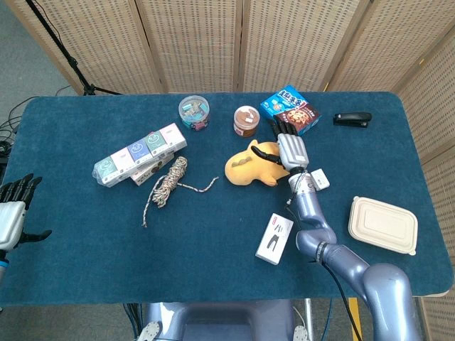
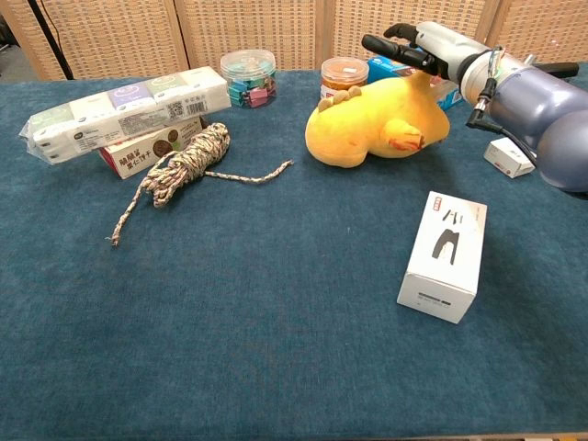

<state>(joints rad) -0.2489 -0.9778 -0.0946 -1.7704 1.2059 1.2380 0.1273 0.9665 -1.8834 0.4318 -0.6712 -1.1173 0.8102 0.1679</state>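
Note:
A yellow plush toy (image 1: pixel 247 169) (image 2: pixel 375 124) lies on the blue table, head to the left. My right hand (image 1: pixel 290 150) (image 2: pixel 430 48) hovers over its rear end with fingers stretched out and apart. The palm touches the raised rear tip of the toy, while the fingers stand clear above its body. My left hand (image 1: pixel 11 213) hangs off the table's left edge, fingers spread and holding nothing. It shows only in the head view.
A white box (image 1: pixel 274 238) (image 2: pixel 446 257) lies in front of the toy. Behind it stand a brown jar (image 1: pixel 247 119), a blue snack box (image 1: pixel 289 111) and a clip jar (image 1: pixel 193 112). A rope coil (image 2: pixel 184 158) and tissue pack (image 2: pixel 119 104) lie left. A stapler (image 1: pixel 352 118), small white box (image 1: pixel 319 179) and beige container (image 1: pixel 382 224) lie right.

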